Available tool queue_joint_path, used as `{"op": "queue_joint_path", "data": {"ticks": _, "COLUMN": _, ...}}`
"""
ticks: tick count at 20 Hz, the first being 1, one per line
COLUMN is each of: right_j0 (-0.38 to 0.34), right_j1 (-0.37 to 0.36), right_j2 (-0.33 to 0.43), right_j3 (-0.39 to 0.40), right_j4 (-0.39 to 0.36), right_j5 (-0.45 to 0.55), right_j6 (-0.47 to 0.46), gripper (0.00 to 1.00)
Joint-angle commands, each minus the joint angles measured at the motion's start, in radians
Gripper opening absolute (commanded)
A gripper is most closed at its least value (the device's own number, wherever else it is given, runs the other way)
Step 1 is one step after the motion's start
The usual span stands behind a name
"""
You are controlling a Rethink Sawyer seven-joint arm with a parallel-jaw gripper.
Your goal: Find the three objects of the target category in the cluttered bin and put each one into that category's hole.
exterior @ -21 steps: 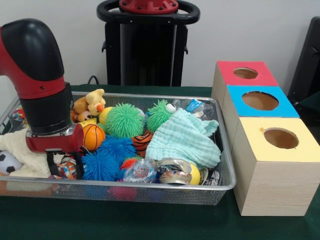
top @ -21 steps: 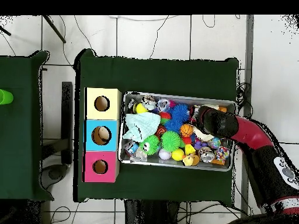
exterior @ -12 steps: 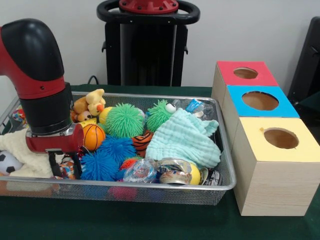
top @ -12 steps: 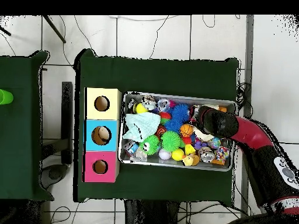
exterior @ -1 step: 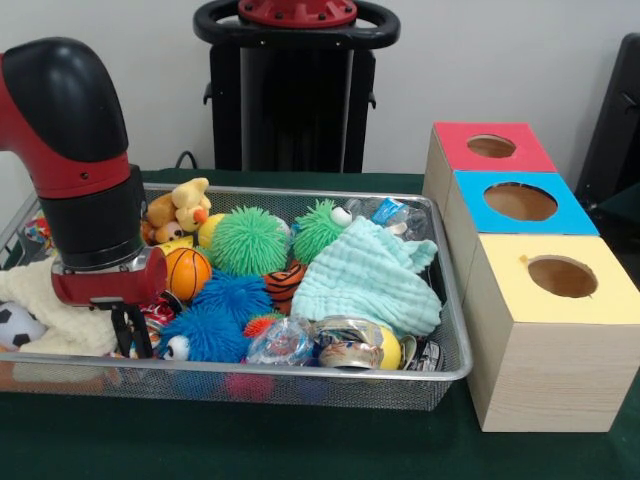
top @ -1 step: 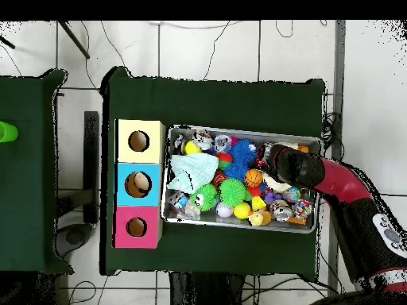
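Observation:
The wire mesh bin (exterior @ -1 step: 300, 372) is packed with toys. They include blue spiky balls (exterior @ -1 step: 215, 335), a green spiky ball (exterior @ -1 step: 248, 240), a small basketball (exterior @ -1 step: 186, 272), a yellow plush (exterior @ -1 step: 180, 208) and a mint cloth (exterior @ -1 step: 365, 280). My gripper (exterior @ -1 step: 131, 335) is down in the bin's near left corner, just left of the blue spiky balls. Its black fingers stand close together on a small multicoloured toy, which they mostly hide. In the overhead view the red arm (top @ -1 step: 318, 176) covers the gripper. To the right stand the red box (exterior @ -1 step: 490, 147), blue box (exterior @ -1 step: 520, 202) and yellow box (exterior @ -1 step: 560, 277), each with a round hole.
A cream cloth (exterior @ -1 step: 50, 300) and a small football (exterior @ -1 step: 15, 325) lie left of the gripper. Shiny wrapped items (exterior @ -1 step: 345, 345) sit along the bin's front rim. A green table cloth (exterior @ -1 step: 300, 440) lies under the bin and boxes.
The fingers, spread on either side of the small toy half a second ago, have drawn together on it. The nearest blue spiky ball has turned, and a white eye now shows.

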Motion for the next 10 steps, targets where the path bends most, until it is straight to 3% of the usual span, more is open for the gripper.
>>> {"op": "queue_joint_path", "data": {"ticks": 1, "right_j0": -0.009, "right_j1": 0.032, "right_j2": 0.022, "right_j3": 0.02, "right_j4": -0.098, "right_j5": -0.034, "right_j6": -0.119, "gripper": 0.0}}
{"op": "queue_joint_path", "data": {"ticks": 5, "right_j0": -0.008, "right_j1": 0.009, "right_j2": 0.03, "right_j3": 0.038, "right_j4": -0.086, "right_j5": -0.024, "right_j6": -0.113, "gripper": 0.0}}
{"op": "queue_joint_path", "data": {"ticks": 7, "right_j0": 0.004, "right_j1": -0.049, "right_j2": 0.043, "right_j3": 0.048, "right_j4": -0.049, "right_j5": 0.03, "right_j6": -0.1, "gripper": 0.0}}
{"op": "queue_joint_path", "data": {"ticks": 10, "right_j0": 0.05, "right_j1": -0.156, "right_j2": 0.06, "right_j3": -0.004, "right_j4": 0.036, "right_j5": 0.211, "right_j6": -0.092, "gripper": 0.0}}
